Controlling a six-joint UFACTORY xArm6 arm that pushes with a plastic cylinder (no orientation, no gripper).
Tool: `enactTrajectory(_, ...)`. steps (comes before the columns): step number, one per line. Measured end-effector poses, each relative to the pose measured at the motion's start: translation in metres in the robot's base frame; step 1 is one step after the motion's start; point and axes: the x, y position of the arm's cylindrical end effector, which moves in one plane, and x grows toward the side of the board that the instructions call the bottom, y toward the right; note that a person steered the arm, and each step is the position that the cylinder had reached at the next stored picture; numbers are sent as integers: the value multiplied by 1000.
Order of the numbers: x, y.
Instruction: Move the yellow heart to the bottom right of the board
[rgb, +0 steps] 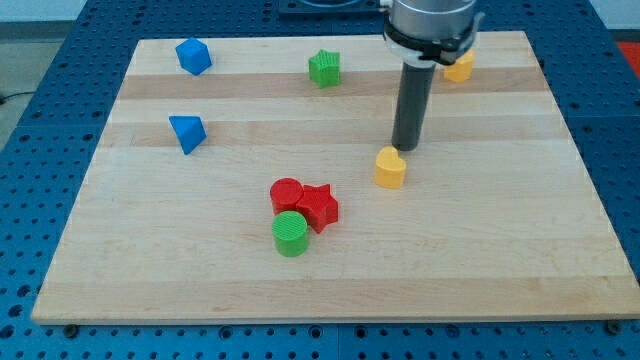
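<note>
The yellow heart lies on the wooden board, a little right of its centre. My tip stands just above and slightly right of the heart in the view, very close to its upper edge or touching it. The rod rises from there to the arm's dark and silver body at the view's top.
A second yellow block sits at the top right, partly behind the arm. A green star-like block is at top centre. Two blue blocks are at the left. A red round block, red star and green cylinder cluster below centre.
</note>
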Motion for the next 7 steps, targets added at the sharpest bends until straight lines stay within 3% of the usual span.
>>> enactTrajectory(2, 60, -23)
enactTrajectory(3, 62, 7)
enactTrajectory(6, 92, -26)
enactTrajectory(7, 113, -13)
